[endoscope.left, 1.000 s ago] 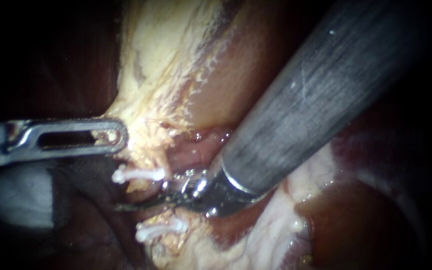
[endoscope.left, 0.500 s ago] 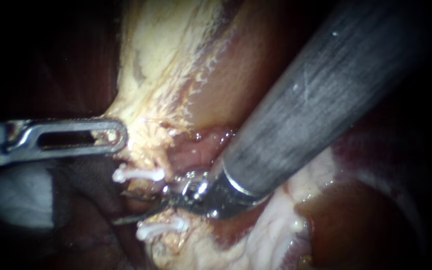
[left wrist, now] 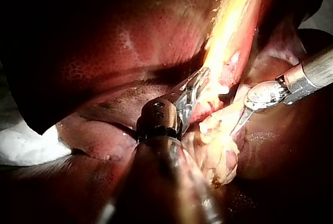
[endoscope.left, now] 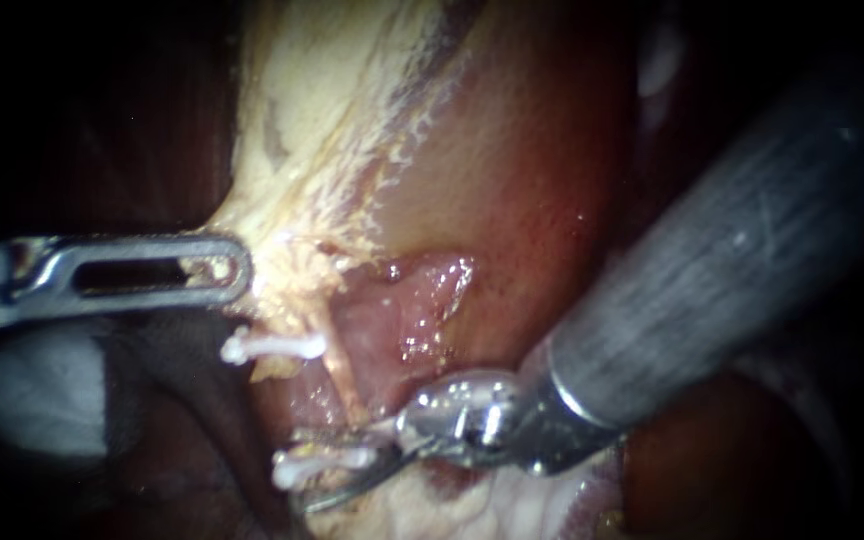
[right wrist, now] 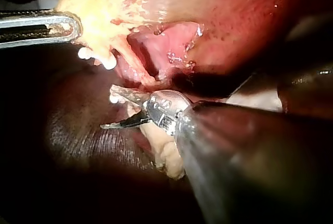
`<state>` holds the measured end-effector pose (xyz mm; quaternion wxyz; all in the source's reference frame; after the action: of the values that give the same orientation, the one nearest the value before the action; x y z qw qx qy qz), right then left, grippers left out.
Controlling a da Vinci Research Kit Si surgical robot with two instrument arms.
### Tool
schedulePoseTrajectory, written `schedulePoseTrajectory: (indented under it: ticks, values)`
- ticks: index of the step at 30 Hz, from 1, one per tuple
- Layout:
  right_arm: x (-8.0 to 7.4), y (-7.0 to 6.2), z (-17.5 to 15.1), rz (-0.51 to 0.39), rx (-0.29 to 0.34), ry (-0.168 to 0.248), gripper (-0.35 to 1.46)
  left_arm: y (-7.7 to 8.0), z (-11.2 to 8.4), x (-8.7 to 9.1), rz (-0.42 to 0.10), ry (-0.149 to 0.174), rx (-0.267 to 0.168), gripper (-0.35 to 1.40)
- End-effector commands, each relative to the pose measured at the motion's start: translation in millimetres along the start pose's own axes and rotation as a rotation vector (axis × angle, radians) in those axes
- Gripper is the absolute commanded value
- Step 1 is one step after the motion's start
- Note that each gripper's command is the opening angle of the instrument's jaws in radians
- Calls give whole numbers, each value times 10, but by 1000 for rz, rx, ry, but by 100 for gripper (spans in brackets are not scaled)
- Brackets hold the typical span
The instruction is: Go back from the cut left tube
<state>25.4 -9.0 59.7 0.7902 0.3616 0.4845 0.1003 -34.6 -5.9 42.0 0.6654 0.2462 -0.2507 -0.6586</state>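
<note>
Slotted jaws of my left instrument (endoscope.left: 230, 270) are pressed together on the edge of the pale fatty tissue (endoscope.left: 322, 130). They reach in level from the left, and yellow tissue shows through the slot at the tip. Under that instrument lies a white cloth-like patch (endoscope.left: 22, 390), dim against the dark surroundings.

Just below the jaw tip is the cut left tube (endoscope.left: 274, 368). It shows as two separate ends, each crossed by a white clip. The upper clip (endoscope.left: 272, 347) sits on the short yellow stump hanging from the fatty tissue. The lower clip (endoscope.left: 322, 462) sits well apart from it, on the pale tissue underneath. Bare reddish tissue shows in the gap between the two.

A thin yellow strand (endoscope.left: 337, 375) runs down beside the gap. To its right is a raw, glistening pink patch (endoscope.left: 407, 305) on the liver (endoscope.left: 522, 190).

My right instrument (endoscope.left: 300, 472) comes in thick and grey from the upper right and hides the tissue behind it. Its two slim blades are spread, with a clear gap between them, and they grip nothing. In the endoscope view the lower clip lies between the blades; I cannot tell whether either blade touches it. The right wrist view shows one blade just beside that clip and the other, darker blade standing free over dark tissue.
</note>
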Motion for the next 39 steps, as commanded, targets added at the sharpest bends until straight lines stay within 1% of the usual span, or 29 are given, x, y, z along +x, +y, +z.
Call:
schedulePoseTrajectory:
  ticks: [1,6,10,13,17,19,23,27,30,33,37,39]
  values:
    - [-1,-1,-7,-15,-8,4,133,0,0,0,0,0,-1,-35]
    - [-5,-10,-57,-78,-49,33,138,1,0,0,0,0,0,-35]
    - [0,-16,-111,-122,-98,68,141,1,0,0,0,0,0,-35]
    - [5,-18,-147,-161,-133,77,143,1,0,0,0,0,-1,-35]
    - [12,-22,-183,-212,-182,102,143,1,0,0,0,0,0,-35]
    - [15,-24,-197,-230,-204,103,143,1,1,0,0,0,0,-35]
    - [23,-27,-214,-272,-241,110,143,1,1,-1,0,0,-1,-35]
    - [26,-27,-221,-292,-257,116,143,2,3,0,0,-1,-1,-35]
    - [26,-26,-221,-296,-259,115,143,4,9,3,2,-5,-2,-35]
    - [25,-24,-220,-301,-260,114,143,7,22,9,4,-14,-8,-35]
    - [23,-20,-220,-306,-263,112,143,10,45,15,8,-12,-1,-35]
    - [23,-19,-220,-306,-263,112,143,10,51,15,8,-12,-1,-35]
